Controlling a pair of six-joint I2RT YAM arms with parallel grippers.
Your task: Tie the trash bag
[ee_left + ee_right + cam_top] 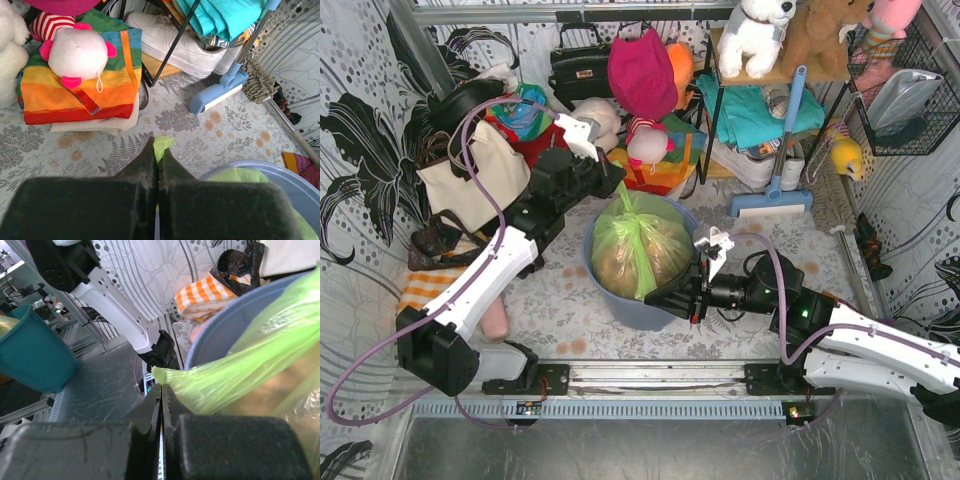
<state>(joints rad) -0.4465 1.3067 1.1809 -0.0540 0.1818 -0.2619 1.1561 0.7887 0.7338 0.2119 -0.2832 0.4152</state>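
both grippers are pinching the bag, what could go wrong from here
1. The left gripper is shut with only a small tip of the trash bag showing past its fingers; that tail may slip out when pulled.
2. The right gripper holds a stretched strand of the thin plastic, which might tear.
3. A sideways pull might tip the blue bin the bag sits in.

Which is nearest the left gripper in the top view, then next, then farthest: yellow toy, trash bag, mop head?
1. trash bag, just below, its top pinched by the left gripper.
2. mop head, off to the right.
3. yellow toy, far right.
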